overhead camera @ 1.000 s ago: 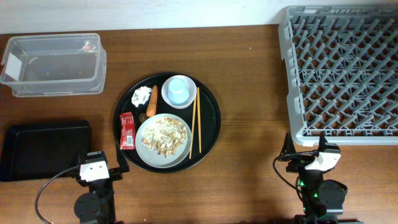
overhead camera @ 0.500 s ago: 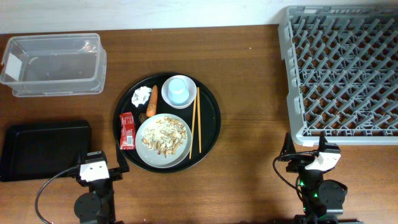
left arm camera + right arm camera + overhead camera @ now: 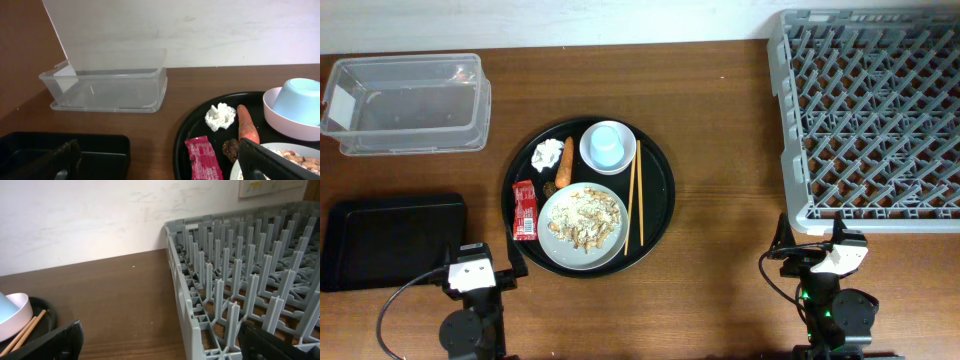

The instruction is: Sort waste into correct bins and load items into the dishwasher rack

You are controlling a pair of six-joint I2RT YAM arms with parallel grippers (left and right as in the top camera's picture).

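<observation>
A round white plate (image 3: 583, 225) with beige rice-like scraps (image 3: 300, 161) lies on the round black tray (image 3: 665, 190). Beside it lie an orange carrot piece (image 3: 565, 165), a red wrapper (image 3: 525, 210) and a crumpled tissue (image 3: 549, 153). A light-blue cup (image 3: 608, 143) sits upside down in the pinkish bowl (image 3: 285, 120). The chopsticks (image 3: 635, 195) lie to the right of the plate. My left gripper (image 3: 482, 258) stands open near the table's front, between the flat black bin (image 3: 395, 240) and the round tray. My right gripper (image 3: 812, 245) is open just in front of the grey rack (image 3: 870, 120).
The clear plastic box (image 3: 405, 103) stands at the back left, with nothing in it. The rack's near wall (image 3: 187, 305) rises close ahead of my right gripper. Bare brown table lies between the round tray and the rack.
</observation>
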